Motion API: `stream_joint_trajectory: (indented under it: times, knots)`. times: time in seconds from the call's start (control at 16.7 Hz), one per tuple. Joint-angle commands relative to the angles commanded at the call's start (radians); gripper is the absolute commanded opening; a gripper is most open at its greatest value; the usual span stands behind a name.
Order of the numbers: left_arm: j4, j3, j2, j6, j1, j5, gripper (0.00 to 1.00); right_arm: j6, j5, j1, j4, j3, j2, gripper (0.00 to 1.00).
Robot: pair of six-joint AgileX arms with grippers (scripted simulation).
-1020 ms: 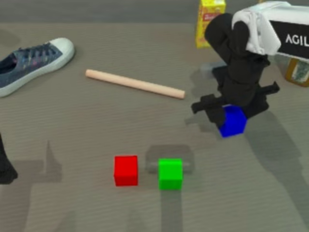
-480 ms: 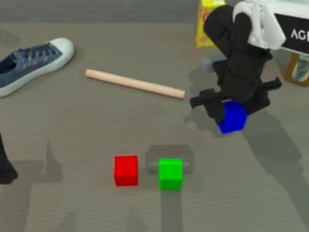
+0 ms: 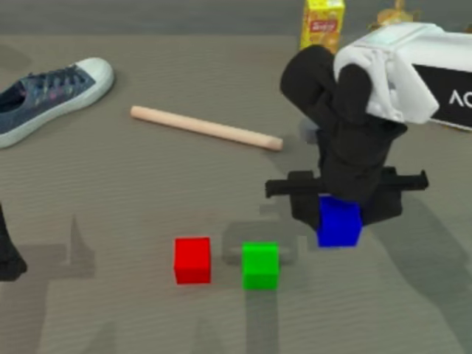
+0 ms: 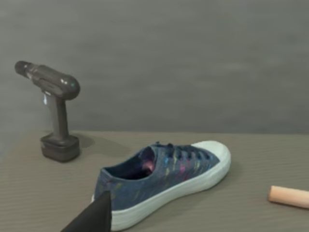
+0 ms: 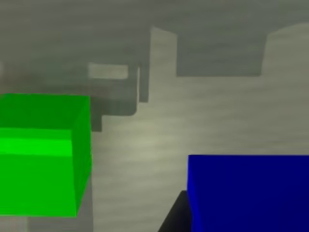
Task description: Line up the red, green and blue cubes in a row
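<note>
A grey-brown table point(image 3: 110, 192) with a faint woven grain fills the top view, a plain grey wall behind its far edge. On it, near the front, the red cube point(image 3: 192, 259) and the green cube point(image 3: 260, 265) sit side by side with a small gap between them, red to the left. The right gripper point(image 3: 335, 210) hangs just right of and slightly beyond the green cube, its fingers closed on the blue cube point(image 3: 339, 223), which sits a little farther back than the other two. A wooden dowel point(image 3: 206, 127) lies at a slant in the middle, a blue sneaker point(image 3: 51, 92) at the far left, and a yellow carton point(image 3: 322, 23) stands at the far edge. The left arm point(image 3: 9, 254) is parked at the left edge.

In the left wrist view, the sneaker point(image 4: 164, 179) lies on the table with a dark power drill point(image 4: 55, 111) standing beyond it; I cannot tell how this gripper's fingers stand.

In the right wrist view, the blue cube point(image 5: 248, 193) is close up, held against a dark finger point(image 5: 175, 217), with the green cube point(image 5: 43, 154) beside it and apart.
</note>
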Motion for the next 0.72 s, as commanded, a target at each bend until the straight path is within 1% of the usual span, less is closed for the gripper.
stream_joint_trajectory:
  times: [0.12,0.42,0.54,0.72]
  knots:
    - [0.000,0.000,0.000,0.000,0.000,0.000,1.00,0.047,0.002,0.025,0.007,-0.034,-0.034,0.00]
    - [0.000,0.000,0.000,0.000,0.000,0.000,1.00,0.054,0.001,0.024,0.010,-0.039,-0.035,0.00]
    - [0.000,0.000,0.000,0.000,0.000,0.000,1.00,0.054,0.000,0.024,0.048,-0.065,-0.023,0.00]
    - [0.000,0.000,0.000,0.000,0.000,0.000,1.00,0.056,0.000,0.029,0.164,-0.132,0.018,0.00]
